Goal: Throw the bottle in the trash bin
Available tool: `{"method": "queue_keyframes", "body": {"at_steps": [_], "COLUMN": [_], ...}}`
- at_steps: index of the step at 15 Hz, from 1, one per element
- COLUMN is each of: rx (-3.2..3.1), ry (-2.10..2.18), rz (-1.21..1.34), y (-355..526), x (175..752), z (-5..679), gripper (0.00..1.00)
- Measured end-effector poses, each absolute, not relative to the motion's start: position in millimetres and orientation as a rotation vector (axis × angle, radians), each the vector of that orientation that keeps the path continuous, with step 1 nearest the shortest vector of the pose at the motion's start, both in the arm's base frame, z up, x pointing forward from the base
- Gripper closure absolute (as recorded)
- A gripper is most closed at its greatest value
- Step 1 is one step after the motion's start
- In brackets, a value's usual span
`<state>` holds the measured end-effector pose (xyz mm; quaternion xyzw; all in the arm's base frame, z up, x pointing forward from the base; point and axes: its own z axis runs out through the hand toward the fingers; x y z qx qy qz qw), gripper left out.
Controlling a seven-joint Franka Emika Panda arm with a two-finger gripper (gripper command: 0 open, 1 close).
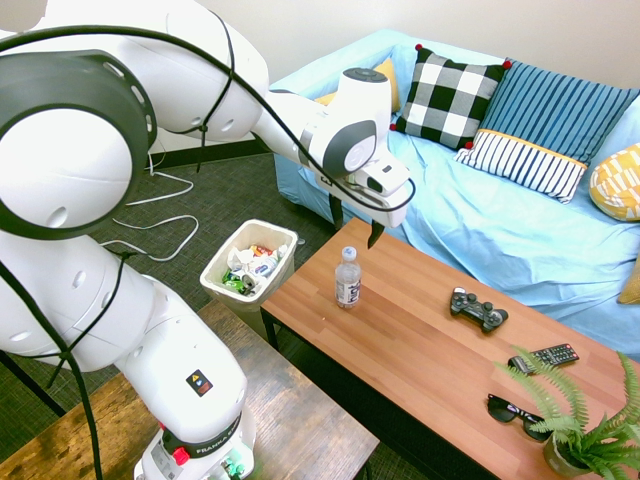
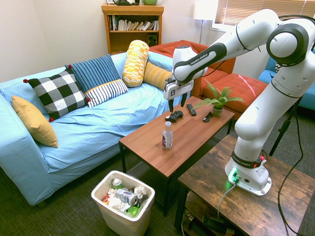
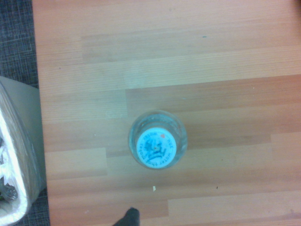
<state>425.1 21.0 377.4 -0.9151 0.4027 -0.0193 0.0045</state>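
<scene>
The bottle (image 1: 347,278) (image 2: 167,136) stands upright near the end of the wooden coffee table (image 1: 420,350) (image 2: 194,130), clear with a light blue cap and a dark label band. My gripper (image 1: 355,225) (image 2: 176,104) hangs open above it, clear of the cap, with nothing between its fingers. Looking straight down, the wrist view shows the cap and the bottle (image 3: 157,140) on the table boards. The off-white trash bin (image 1: 275,290) (image 2: 120,223) stands on the carpet just off that end of the table, full of cans and wrappers. Its rim (image 3: 19,155) shows at the wrist picture's edge.
A game controller (image 1: 478,308) (image 2: 173,116), a TV remote (image 1: 543,356), sunglasses (image 1: 515,412) and a potted fern (image 1: 585,425) (image 2: 217,101) lie further along the table. A blue sofa (image 1: 520,230) with cushions runs behind it. A darker wooden table (image 1: 290,420) bears the arm.
</scene>
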Motion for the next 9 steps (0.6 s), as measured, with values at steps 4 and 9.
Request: {"method": "queue_keyframes", "body": {"at_steps": [4,9], "rx": [-2.88,-2.889], "ry": [1.251,1.306], "rz": [-0.086,-0.088], "y": [30.6,51.4], "x": [429.8,449.0], "z": [375.0,342.7], "gripper": [0.0,0.0]}}
